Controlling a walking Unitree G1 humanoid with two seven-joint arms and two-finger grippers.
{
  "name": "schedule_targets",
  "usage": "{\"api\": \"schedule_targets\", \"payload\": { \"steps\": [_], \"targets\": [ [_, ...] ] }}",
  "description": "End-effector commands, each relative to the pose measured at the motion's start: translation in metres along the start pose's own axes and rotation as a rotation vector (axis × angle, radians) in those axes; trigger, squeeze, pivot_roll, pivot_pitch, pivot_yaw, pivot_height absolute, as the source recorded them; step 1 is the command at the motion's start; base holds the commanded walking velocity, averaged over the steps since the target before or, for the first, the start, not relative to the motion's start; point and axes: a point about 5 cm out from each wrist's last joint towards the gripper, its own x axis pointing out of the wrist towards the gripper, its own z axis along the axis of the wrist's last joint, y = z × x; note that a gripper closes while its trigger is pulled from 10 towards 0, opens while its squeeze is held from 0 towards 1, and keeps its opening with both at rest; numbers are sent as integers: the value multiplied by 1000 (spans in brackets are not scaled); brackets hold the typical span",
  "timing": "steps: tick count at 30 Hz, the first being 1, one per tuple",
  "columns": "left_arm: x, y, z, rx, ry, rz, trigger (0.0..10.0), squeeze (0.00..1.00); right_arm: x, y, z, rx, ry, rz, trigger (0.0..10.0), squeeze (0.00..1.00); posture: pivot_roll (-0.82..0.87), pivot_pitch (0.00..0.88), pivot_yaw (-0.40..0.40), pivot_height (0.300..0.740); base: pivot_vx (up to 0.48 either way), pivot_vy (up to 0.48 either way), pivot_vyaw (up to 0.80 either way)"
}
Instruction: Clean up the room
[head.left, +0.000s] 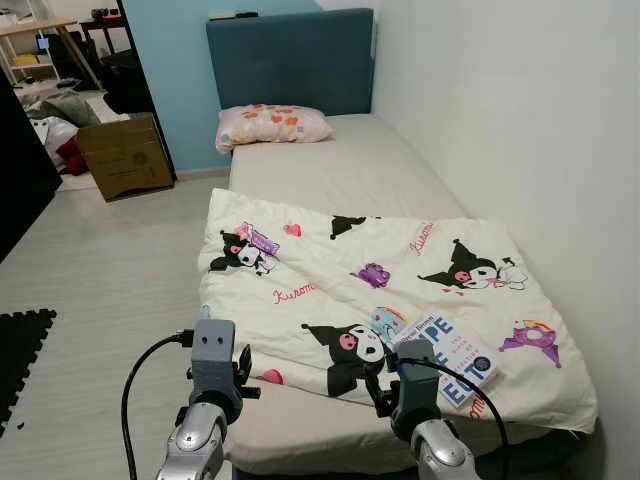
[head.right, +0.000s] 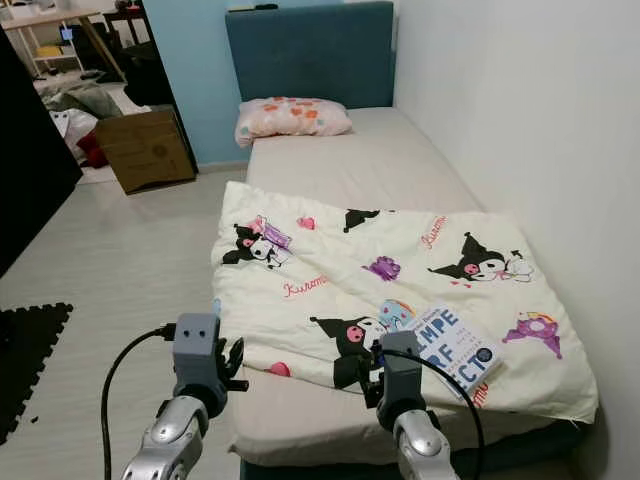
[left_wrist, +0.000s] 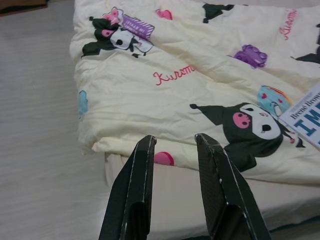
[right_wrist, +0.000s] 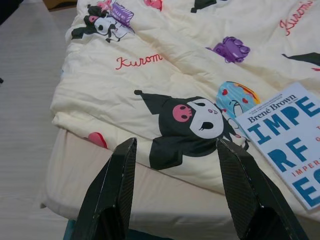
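From the head view, a white book (head.left: 447, 358) is lying on the cartoon-print blanket (head.left: 340, 290) by the bed's (head.left: 350, 170) foot, nearest the right end effector (right_wrist: 176, 197). Its wrist view shows it released, book ahead to one side. The left end effector (left_wrist: 175, 187) is hovering, slightly parted.

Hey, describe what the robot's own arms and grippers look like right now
Both arms are silver metal with rounded joints, each ending in a grey boxy wrist block. A black cable loops out from each wrist. The left gripper and right gripper each have two long, tapered black fingers with a fine carbon-fibre-like weave and no visible markings.
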Motion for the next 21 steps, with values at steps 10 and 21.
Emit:
{"api": "schedule_targets", "payload": {
  "steps": [10,21],
  "targets": [
    [1,-1,-7,21,43,2,10000,0,5,2,5,-43,-10,5,10000,0,-47,86,32,740,0,0,240],
    [5,-2,-5,26,41,13,10000,0,6,-2,9,-20,-31,-11,10000,0,-49,88,36,740,0,0,436]
  ]
}}
